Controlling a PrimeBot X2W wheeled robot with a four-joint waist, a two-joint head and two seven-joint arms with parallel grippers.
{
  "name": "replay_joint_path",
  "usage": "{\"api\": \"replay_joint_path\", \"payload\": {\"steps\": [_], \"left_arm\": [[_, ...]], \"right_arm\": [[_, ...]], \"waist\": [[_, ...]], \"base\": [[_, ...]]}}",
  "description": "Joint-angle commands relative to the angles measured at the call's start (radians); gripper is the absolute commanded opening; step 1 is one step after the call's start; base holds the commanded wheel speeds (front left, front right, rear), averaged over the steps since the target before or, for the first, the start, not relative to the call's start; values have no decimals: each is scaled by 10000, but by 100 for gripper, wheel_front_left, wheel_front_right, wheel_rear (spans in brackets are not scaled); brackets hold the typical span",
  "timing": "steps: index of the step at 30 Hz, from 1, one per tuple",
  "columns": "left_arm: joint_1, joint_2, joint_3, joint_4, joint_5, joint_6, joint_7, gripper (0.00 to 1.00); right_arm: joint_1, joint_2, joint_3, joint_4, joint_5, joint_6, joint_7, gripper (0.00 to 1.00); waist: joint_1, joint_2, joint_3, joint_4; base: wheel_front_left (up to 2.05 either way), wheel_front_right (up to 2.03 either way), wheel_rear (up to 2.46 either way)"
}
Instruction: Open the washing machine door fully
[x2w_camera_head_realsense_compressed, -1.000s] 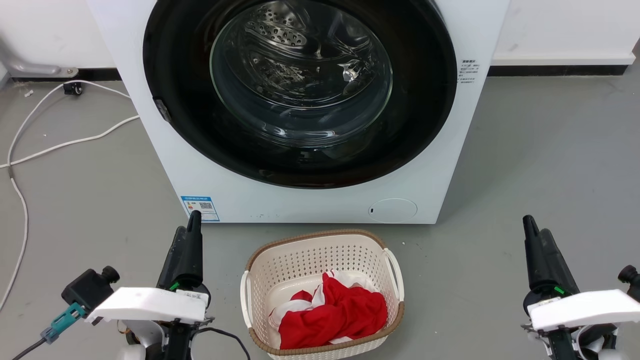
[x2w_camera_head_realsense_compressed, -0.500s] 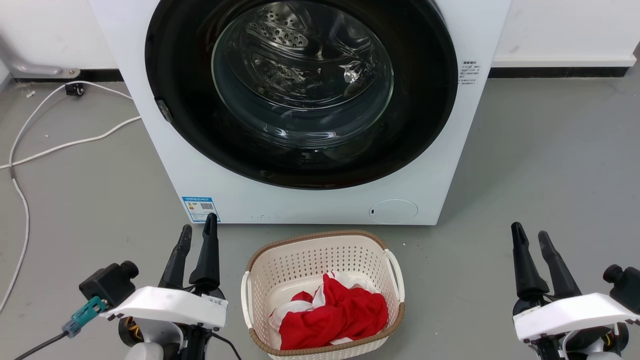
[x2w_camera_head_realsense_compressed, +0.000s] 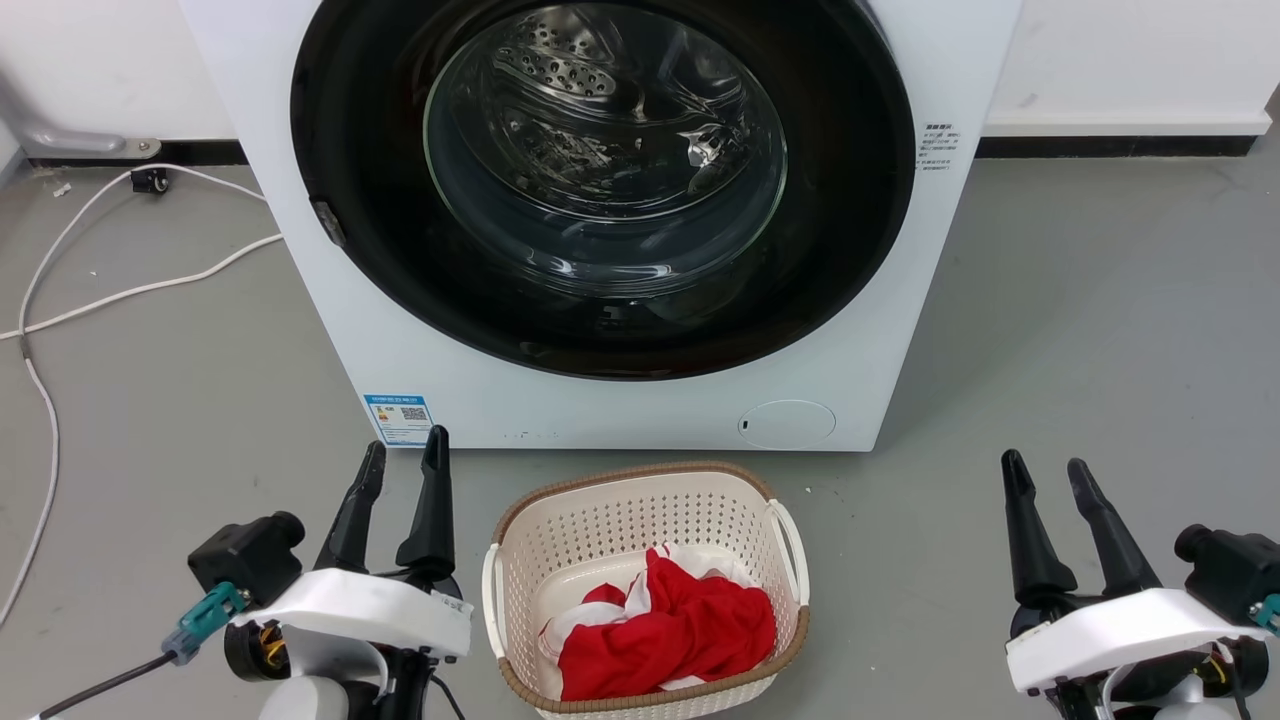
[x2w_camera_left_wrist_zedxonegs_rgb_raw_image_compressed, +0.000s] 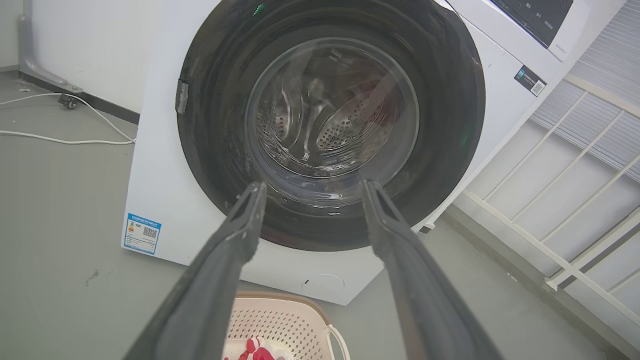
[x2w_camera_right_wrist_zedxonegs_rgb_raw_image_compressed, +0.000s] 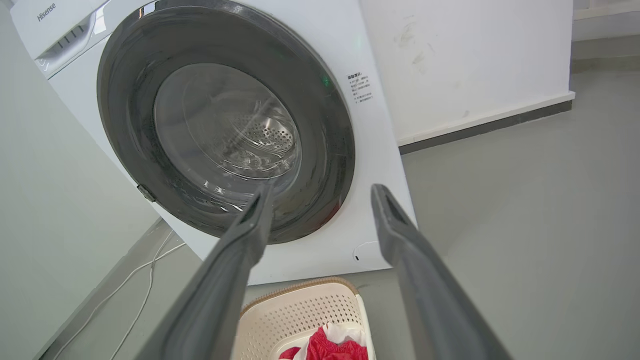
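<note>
Start posture for the door-opening task. The left end effector (x2w_camera_head_realsense_compressed: 405, 443) and the right end effector (x2w_camera_head_realsense_compressed: 1043, 462) hang low over the floor (x2w_camera_head_realsense_compressed: 1100, 300), each with its two fingers parted in a V and nothing between them; neither touches anything. The door (x2w_camera_head_realsense_compressed: 850, 200) lies ahead of and above both end effectors, nearer the left one, and sits shut and flush in the white front of the machine (x2w_camera_head_realsense_compressed: 300, 330), with the steel drum visible through its glass bowl. A small grey tab (x2w_camera_head_realsense_compressed: 325, 220) on the door's rim stands above and ahead of the left end effector, well apart from it. This is probably the pull point, which would put the hinge on the far side and make the left arm the natural one to reach. Parted fingers suit that reach, since they can close over the rim or hook behind it. The basket (x2w_camera_head_realsense_compressed: 640, 500) sits between the two end effectors, just inboard of the left one and close before the machine, with a red cloth (x2w_camera_head_realsense_compressed: 670, 625) inside. It seems placed for loading later, but it may lie near the door's swing path. A cable (x2w_camera_head_realsense_compressed: 150, 285) trails on the floor outboard of the left end effector, clear of any reach. No step of the opening is yet done.
</note>
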Motion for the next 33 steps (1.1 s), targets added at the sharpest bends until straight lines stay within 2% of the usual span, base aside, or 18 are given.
{"api": "replay_joint_path", "payload": {"steps": [1,33], "left_arm": [[-229,25,-47,-45,331,31,-111,100],[-311,27,-287,439,3335,202,-841,100]], "right_arm": [[40,-13,10,-145,-337,0,-56,100],[243,-7,150,-358,-3332,-1,-379,100]], "waist": [[0,-1,-3,0],[0,-1,11,7]], "base": [[0,0,0],[0,0,0]]}}
